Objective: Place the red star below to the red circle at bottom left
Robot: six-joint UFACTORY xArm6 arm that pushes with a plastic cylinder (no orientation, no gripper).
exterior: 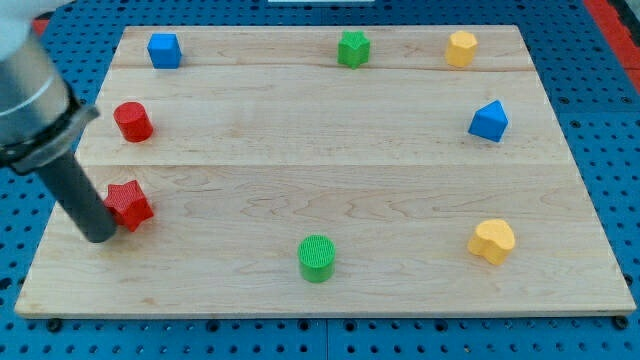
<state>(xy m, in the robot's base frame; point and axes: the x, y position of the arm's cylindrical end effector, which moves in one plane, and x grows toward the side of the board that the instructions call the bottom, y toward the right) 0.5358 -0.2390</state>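
The red star (pixel 131 203) lies near the board's left edge, in the lower half. The red circle (pixel 132 121) stands above it, apart from it, also by the left edge. My tip (pixel 99 236) rests on the board at the star's lower left, touching or almost touching it. The dark rod rises from there toward the view's top left corner.
A wooden board (pixel 320 290) carries other blocks: a blue cube (pixel 164 49) at top left, a green star (pixel 352 48) and a yellow hexagon (pixel 461 48) along the top, a blue triangle (pixel 488 121) at right, a yellow heart (pixel 492 241) at bottom right, a green circle (pixel 317 258) at bottom centre.
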